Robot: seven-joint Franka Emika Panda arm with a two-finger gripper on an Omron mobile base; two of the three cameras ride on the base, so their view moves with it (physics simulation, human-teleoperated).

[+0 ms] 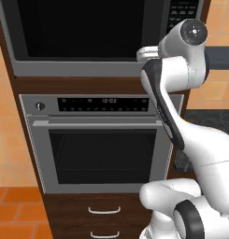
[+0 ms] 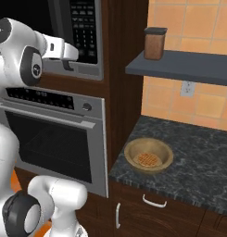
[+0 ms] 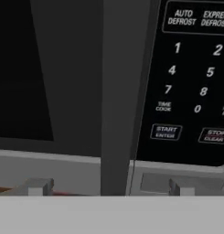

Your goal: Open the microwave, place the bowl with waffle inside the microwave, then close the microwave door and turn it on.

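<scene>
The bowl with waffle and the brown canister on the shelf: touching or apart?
Apart. The right base view shows the bowl with waffle down on the dark counter, the canister up on the shelf, tiled wall between.

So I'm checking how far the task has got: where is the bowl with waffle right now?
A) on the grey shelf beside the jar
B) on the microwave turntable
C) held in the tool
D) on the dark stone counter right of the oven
D: in the right base view the bowl with waffle rests on the dark speckled counter, right of the oven and below the shelf.
</scene>
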